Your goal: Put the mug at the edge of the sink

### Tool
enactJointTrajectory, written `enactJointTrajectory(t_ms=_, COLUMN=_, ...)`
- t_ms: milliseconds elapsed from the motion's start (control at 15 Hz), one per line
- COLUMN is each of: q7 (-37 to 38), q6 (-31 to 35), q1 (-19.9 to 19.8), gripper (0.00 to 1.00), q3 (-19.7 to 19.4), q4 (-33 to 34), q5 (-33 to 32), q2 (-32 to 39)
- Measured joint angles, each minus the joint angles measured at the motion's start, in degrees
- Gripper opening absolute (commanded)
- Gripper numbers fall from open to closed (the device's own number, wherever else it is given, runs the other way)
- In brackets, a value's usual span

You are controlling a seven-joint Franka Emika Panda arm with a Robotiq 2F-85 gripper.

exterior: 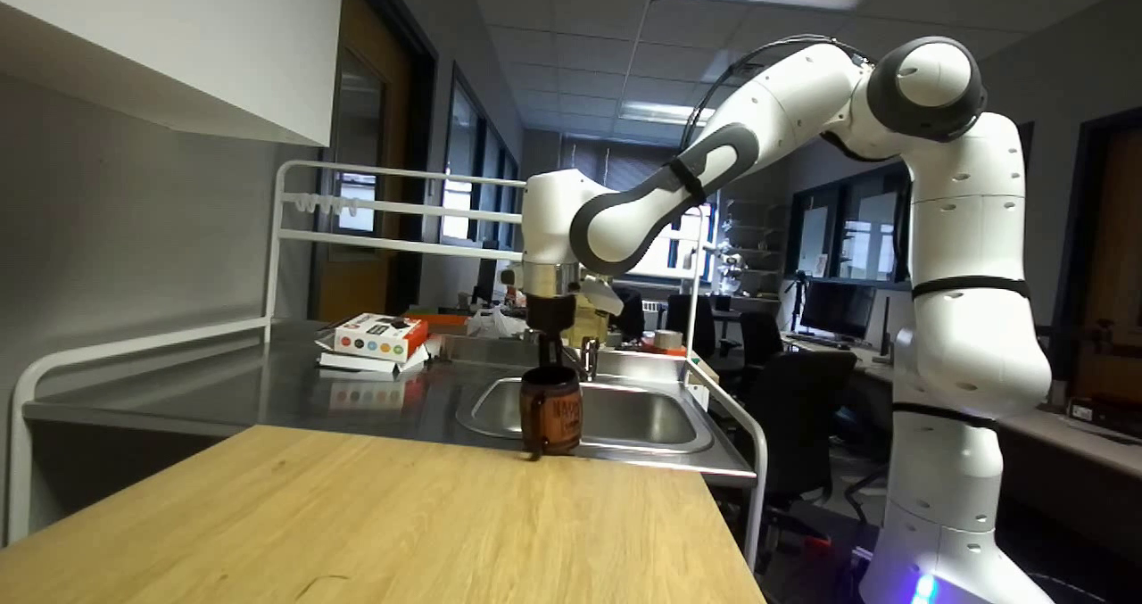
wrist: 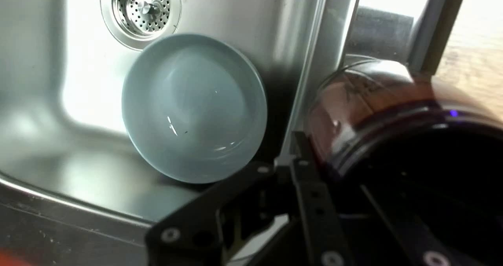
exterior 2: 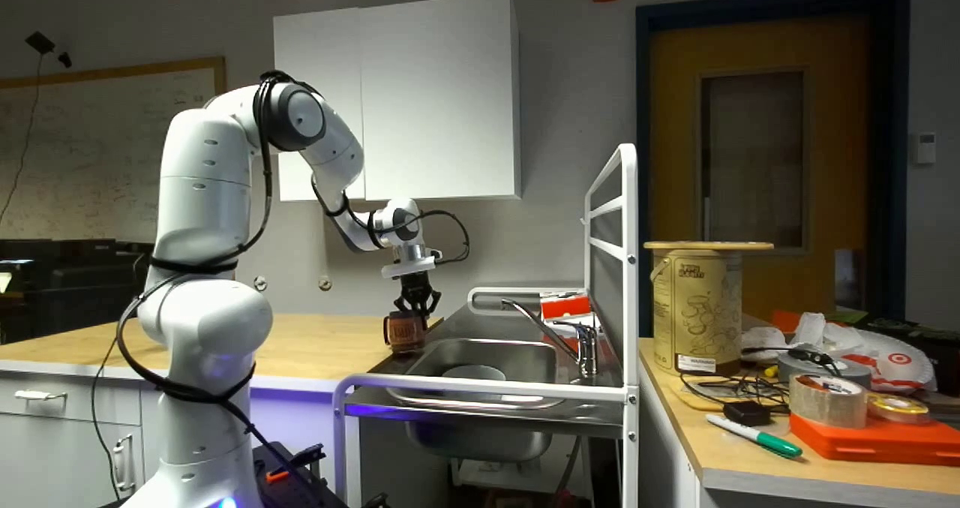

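Observation:
The mug is brown, barrel-like, with dark bands, a handle and lettering. It shows in both exterior views (exterior: 560,417) (exterior 2: 406,333) and in the wrist view (wrist: 377,89). It is about upright at the sink's edge beside the wooden counter. My gripper (exterior: 550,354) (exterior 2: 420,309) points down at the mug's rim. In the wrist view my gripper (wrist: 330,160) has one finger outside the mug's wall and the other inside, closed on the wall. The inner fingertip is hidden in the dark mug. Whether the mug's base touches the rim I cannot tell. The steel sink (exterior: 647,412) (exterior 2: 525,358) (wrist: 235,14) lies beside it.
A pale blue bowl (wrist: 194,109) lies in the sink near the drain (wrist: 145,8). The wooden counter (exterior: 428,515) borders the sink. A faucet (exterior 2: 585,350) and a white rail frame (exterior 2: 630,305) stand beyond it. A red and white box (exterior: 375,336) sits on the steel top.

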Motion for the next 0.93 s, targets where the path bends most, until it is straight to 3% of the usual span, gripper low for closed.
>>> enactJointTrajectory(t_ms=667, q7=-10.04, q6=-0.99, q1=-0.76, gripper=0.09, q3=-0.29, q4=2.71, q5=-0.02, q2=2.62)
enactJointTrajectory(t_ms=733, q7=-10.65, q6=-1.09, q1=-0.78, gripper=0.35, q3=-0.29, q4=2.86, q5=-0.02, q2=2.72)
enactJointTrajectory(t_ms=800, q7=-11.19, q6=-1.17, q1=-0.78, gripper=0.35, q3=-0.29, q4=2.97, q5=-0.02, q2=2.79)
enactJointTrajectory(t_ms=933, q7=-11.73, q6=-1.36, q1=-0.78, gripper=0.48, q3=-0.29, q4=3.17, q5=-0.21, q2=2.92)
